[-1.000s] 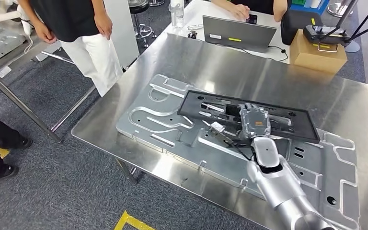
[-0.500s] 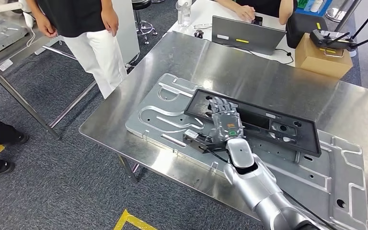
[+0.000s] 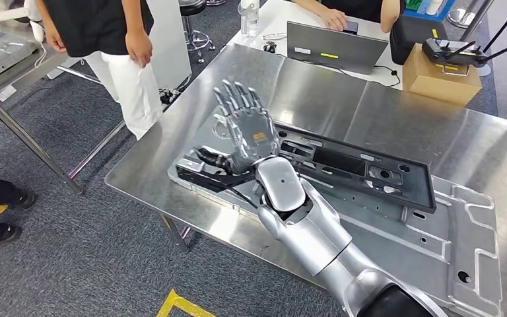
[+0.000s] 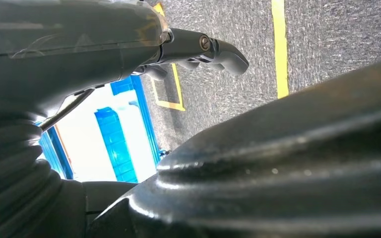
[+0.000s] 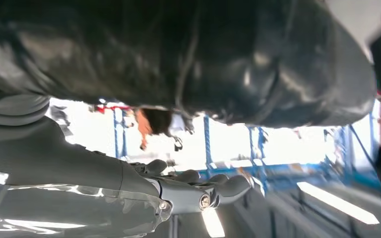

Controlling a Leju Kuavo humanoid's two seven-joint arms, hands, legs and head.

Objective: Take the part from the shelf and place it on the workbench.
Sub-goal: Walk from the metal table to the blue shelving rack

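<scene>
On the shiny steel table (image 3: 317, 92), the long black rectangular plastic frame part (image 3: 363, 173) lies flat atop a silver stamped sheet-metal panel (image 3: 449, 224), so the placing step looks done. The right hand (image 3: 247, 129) hovers above the part's near end, fingers (image 3: 234, 99) spread apart, holding nothing. The left hand (image 4: 198, 47) hangs over the carpet floor; fingers extended, holding nothing. Next move likely calls for pulling the right arm clear. A brown cardboard box (image 3: 439, 79) sits at the far edge; contents can't be told.

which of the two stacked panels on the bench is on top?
The black plastic frame. It lies on the larger silver stamped metal sheet, which rests flat on the steel workbench. The right hand hovers open above its end.
</scene>
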